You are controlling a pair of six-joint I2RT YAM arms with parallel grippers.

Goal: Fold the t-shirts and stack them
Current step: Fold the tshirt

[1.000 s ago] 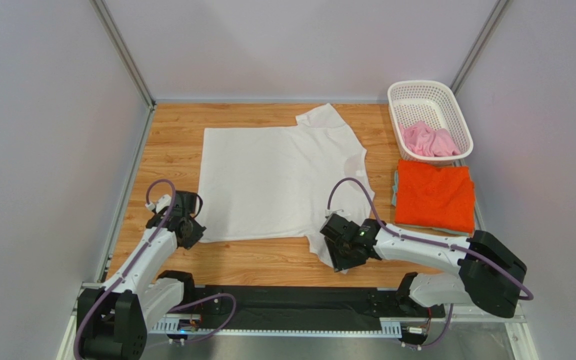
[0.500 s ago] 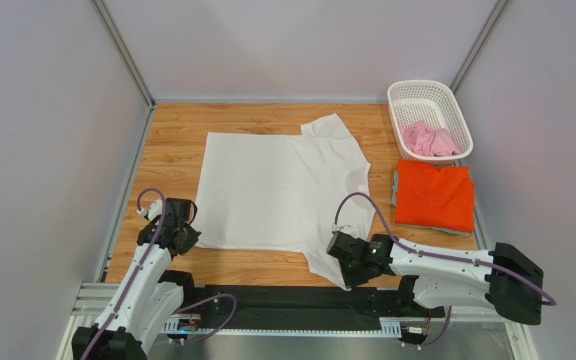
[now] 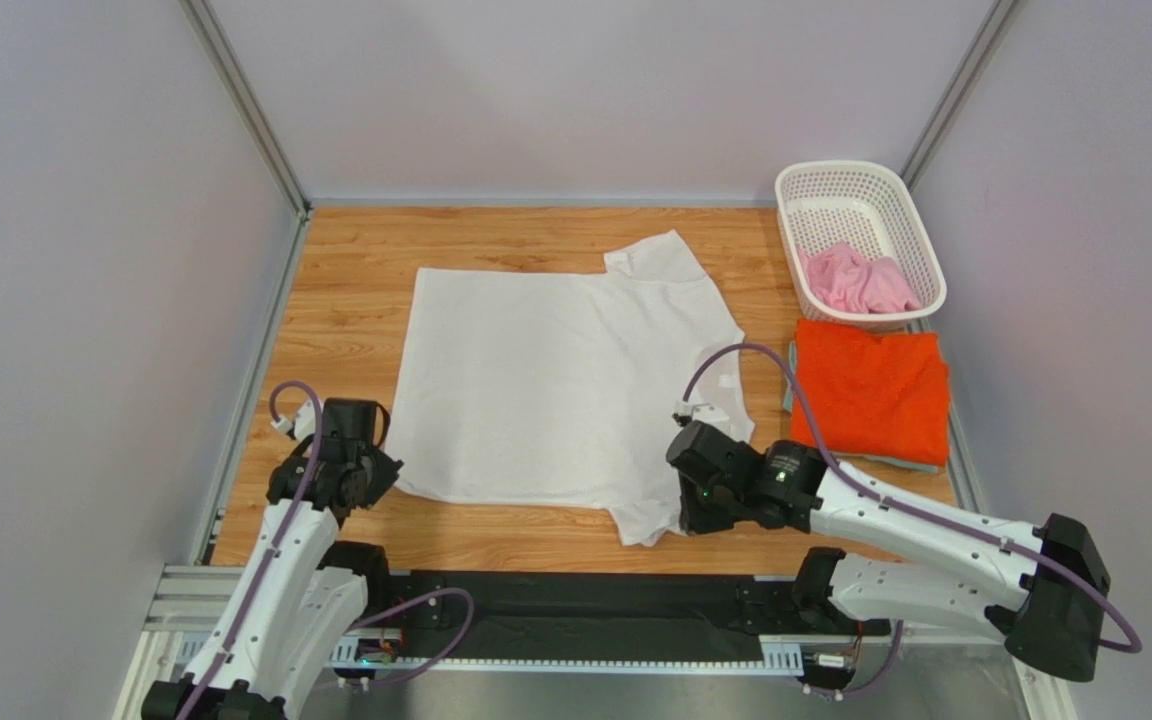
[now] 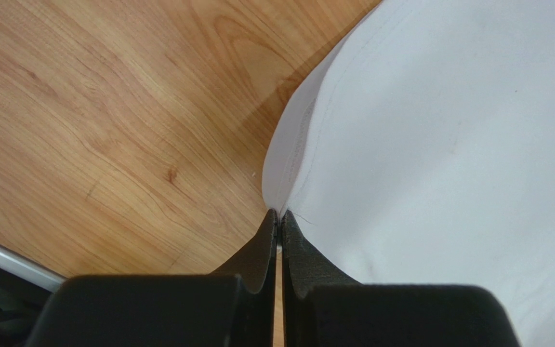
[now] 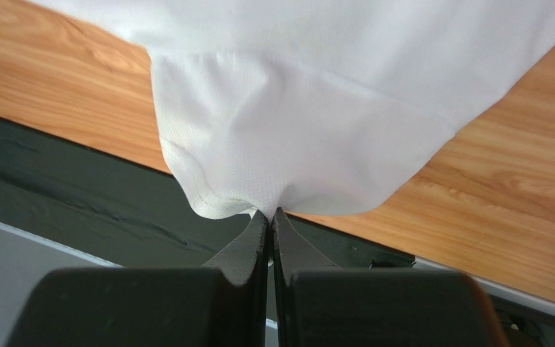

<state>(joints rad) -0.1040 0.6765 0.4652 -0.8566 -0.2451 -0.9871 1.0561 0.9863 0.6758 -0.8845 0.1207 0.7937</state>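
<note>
A white t-shirt (image 3: 552,383) lies spread flat on the wooden table. My left gripper (image 3: 372,468) is shut on its near left hem corner (image 4: 287,195). My right gripper (image 3: 683,503) is shut on the near right sleeve, whose cloth (image 5: 280,144) is lifted and bunched above the closed fingertips. An orange t-shirt (image 3: 868,393) lies folded at the right of the table. A pale pink t-shirt (image 3: 857,281) sits crumpled inside the basket.
A white lattice basket (image 3: 815,188) stands at the back right corner. Grey walls close in the table on three sides. A black rail (image 3: 567,608) runs along the near edge between the arm bases.
The right gripper closed on the near sleeve and moved up with it. The left gripper drew slightly toward the near edge. The shirt shifted a little to the right.
</note>
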